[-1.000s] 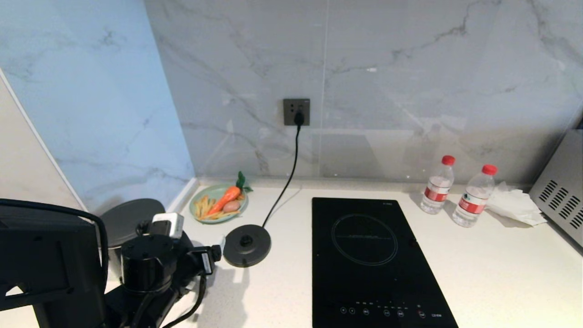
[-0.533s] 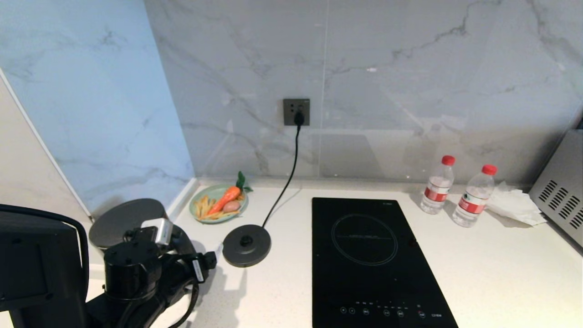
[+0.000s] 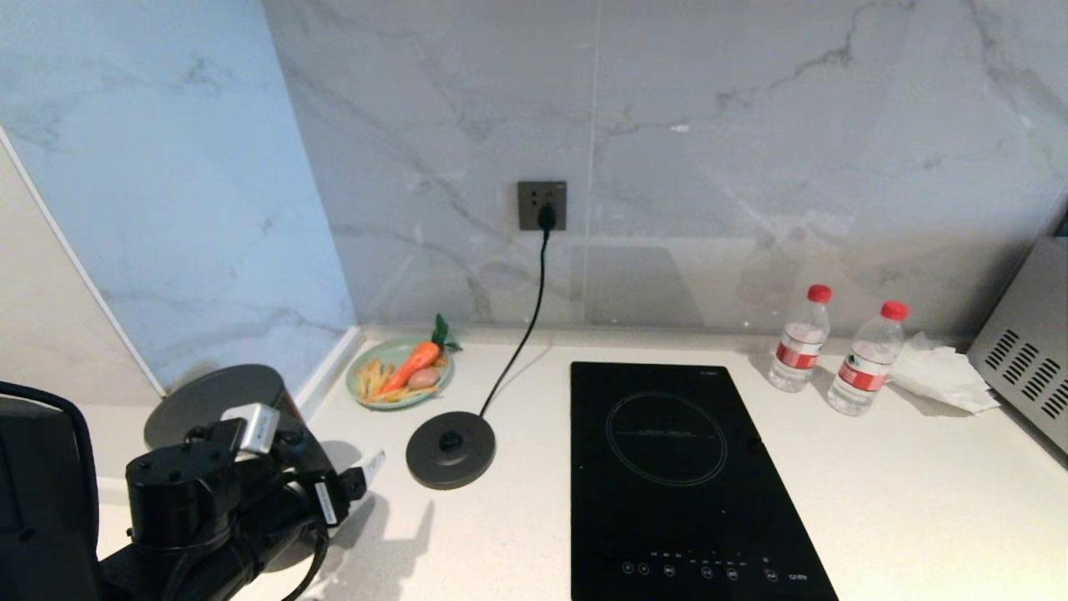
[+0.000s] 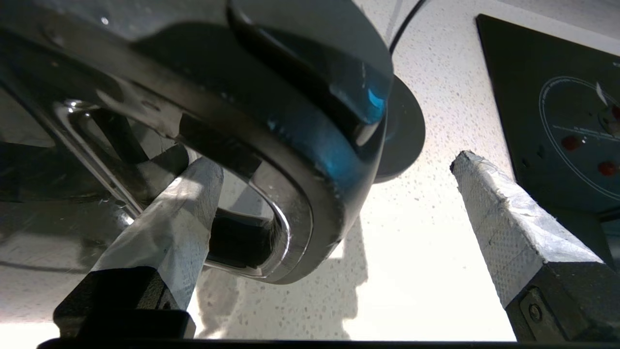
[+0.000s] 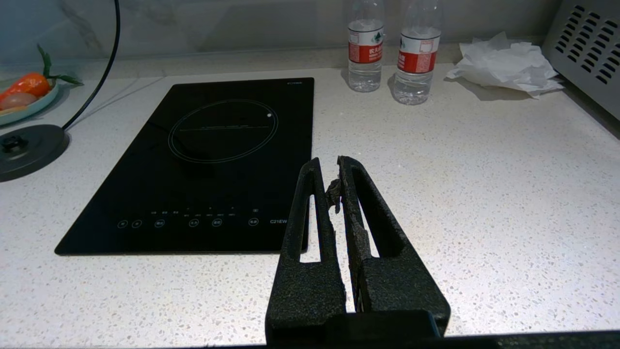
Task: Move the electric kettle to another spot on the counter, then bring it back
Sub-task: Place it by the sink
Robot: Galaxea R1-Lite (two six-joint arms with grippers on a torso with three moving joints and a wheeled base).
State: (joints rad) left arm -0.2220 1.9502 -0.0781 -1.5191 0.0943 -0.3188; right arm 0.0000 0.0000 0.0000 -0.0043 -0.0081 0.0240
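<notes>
The electric kettle [image 3: 204, 399] stands at the far left of the counter [image 3: 918, 501], near the blue side wall; only its flat dark lid shows above my left arm. Up close, its loop handle [image 4: 290, 145] lies between the fingers of my left gripper [image 4: 334, 162]. That gripper is open wide. One taped finger [image 4: 169, 228] reaches into the loop, the other [image 4: 508, 232] stands well off the handle over bare counter. My right gripper [image 5: 329, 167] is shut and empty, above the counter by the hob's front corner.
The kettle's round corded base [image 3: 450, 449] sits bare, right of the left gripper, its cable running to the wall socket [image 3: 542, 204]. A plate of toy food [image 3: 400, 371] lies behind it. The black hob [image 3: 676, 467], two water bottles [image 3: 799, 338], crumpled tissue [image 3: 943, 371] and a metal appliance [image 3: 1030, 359] lie to the right.
My left arm has swung left and lower in the head view, away from the round base. The kettle's lid has shifted left with it. The right arm has not moved.
</notes>
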